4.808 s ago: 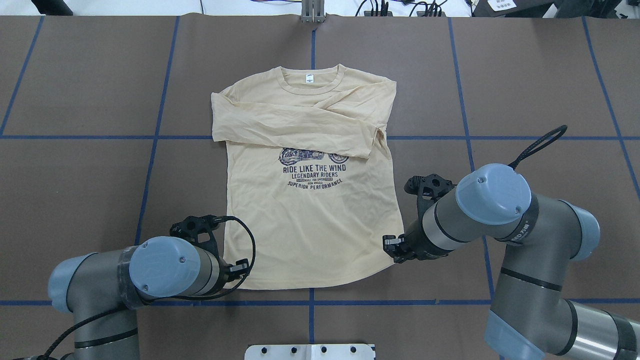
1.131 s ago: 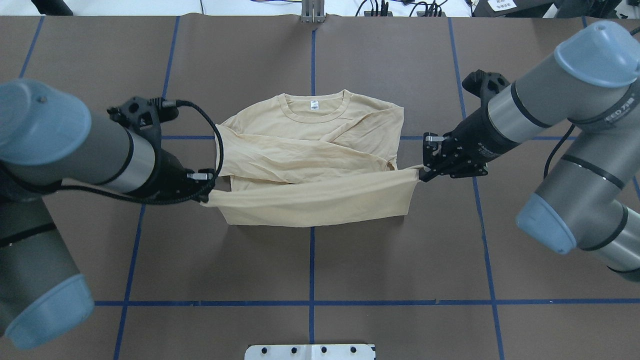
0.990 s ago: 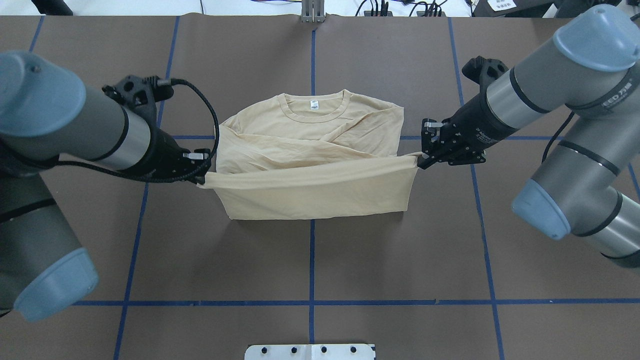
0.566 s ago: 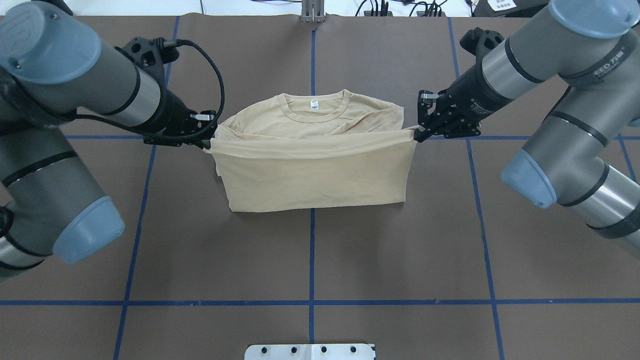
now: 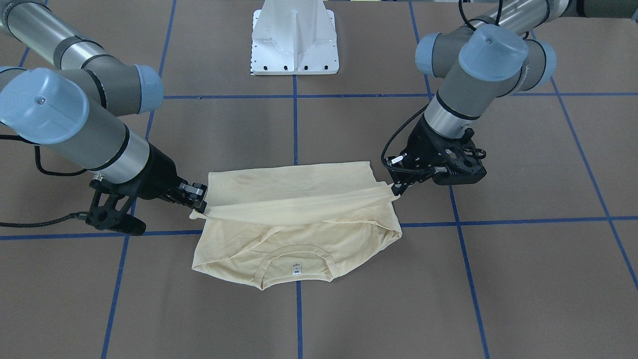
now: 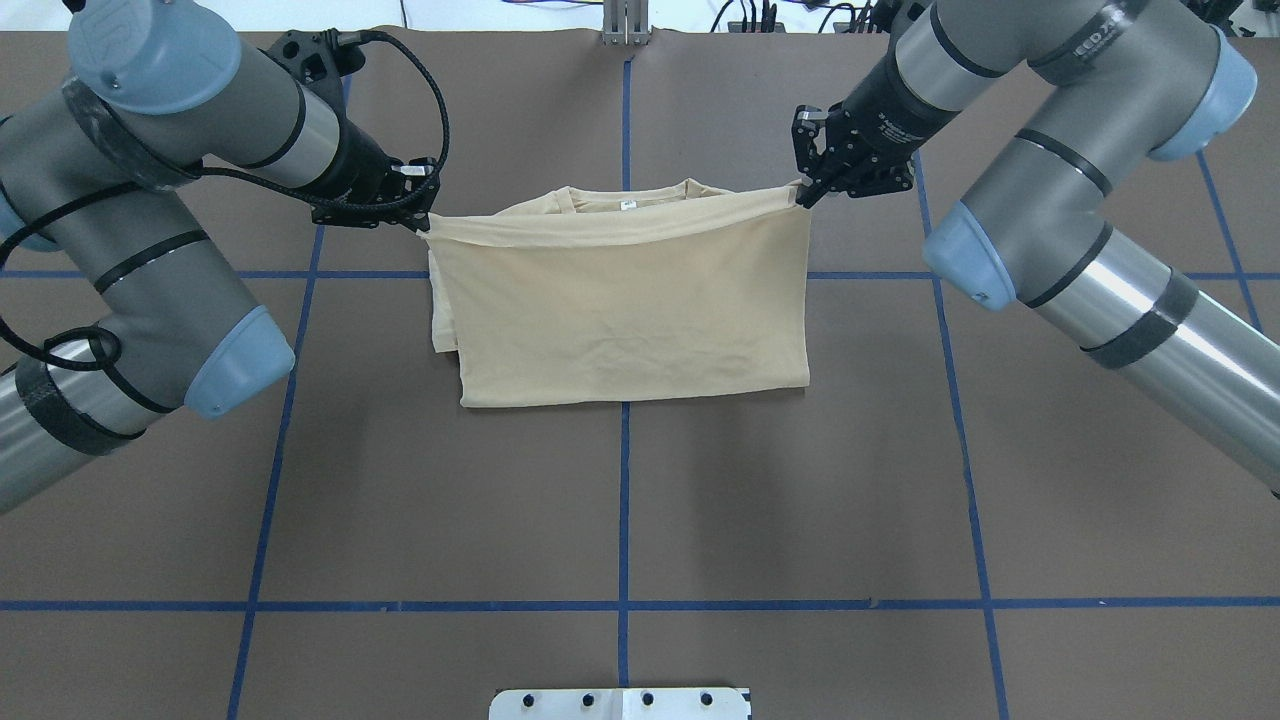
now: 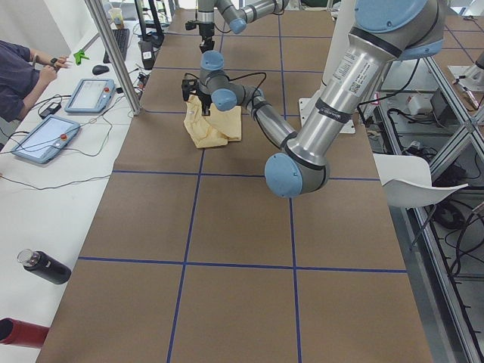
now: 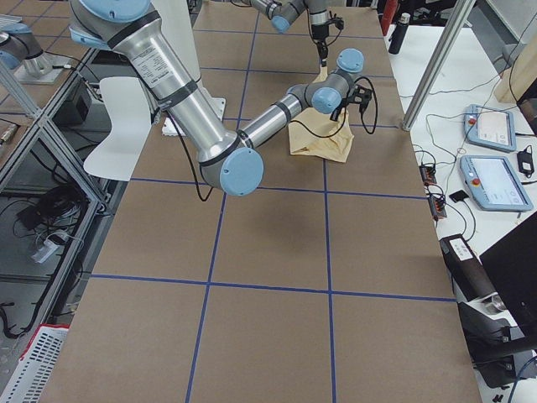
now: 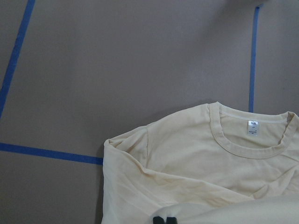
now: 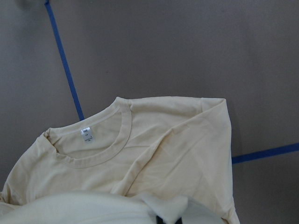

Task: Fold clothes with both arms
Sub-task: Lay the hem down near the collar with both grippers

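Note:
The cream-yellow T-shirt lies on the brown table, its lower half folded up over the chest so the print is hidden. My left gripper is shut on the hem's left corner. My right gripper is shut on the hem's right corner. The hem is stretched between them, high above the table, close to the collar. In the front-facing view the left gripper is on the right and the right gripper on the left. The collar and neck tag show in both wrist views.
The white pedestal base stands at the robot's side of the table. Blue tape lines grid the brown table. A side bench with tablets, a dark bottle and a metal pole lies beyond the far edge.
Both grippers have carried the hem away from the robot toward the collar. The folded-in sleeves and upper chest still show beyond the raised hem.

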Action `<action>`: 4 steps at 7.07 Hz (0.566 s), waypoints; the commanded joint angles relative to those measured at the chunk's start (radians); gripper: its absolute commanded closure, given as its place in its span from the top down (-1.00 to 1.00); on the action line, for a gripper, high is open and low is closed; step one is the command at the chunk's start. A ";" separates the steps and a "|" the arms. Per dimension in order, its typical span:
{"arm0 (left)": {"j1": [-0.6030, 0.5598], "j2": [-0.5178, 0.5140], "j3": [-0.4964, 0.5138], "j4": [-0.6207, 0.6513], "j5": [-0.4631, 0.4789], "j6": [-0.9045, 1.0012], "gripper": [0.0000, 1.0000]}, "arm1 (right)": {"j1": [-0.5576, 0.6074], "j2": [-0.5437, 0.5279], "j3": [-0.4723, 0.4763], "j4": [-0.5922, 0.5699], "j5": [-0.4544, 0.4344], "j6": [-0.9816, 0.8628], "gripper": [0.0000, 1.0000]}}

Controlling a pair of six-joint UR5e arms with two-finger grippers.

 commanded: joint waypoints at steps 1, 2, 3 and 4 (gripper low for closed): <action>0.001 -0.028 0.198 -0.235 0.004 -0.069 -1.00 | -0.006 0.016 -0.127 0.123 -0.012 0.000 -1.00; 0.000 -0.047 0.278 -0.299 0.006 -0.071 -1.00 | -0.015 0.025 -0.170 0.148 -0.033 0.000 -1.00; 0.001 -0.065 0.355 -0.368 0.006 -0.075 -1.00 | -0.035 0.061 -0.246 0.183 -0.054 0.000 -1.00; 0.004 -0.083 0.410 -0.406 0.007 -0.080 -1.00 | -0.058 0.065 -0.274 0.186 -0.068 0.000 -1.00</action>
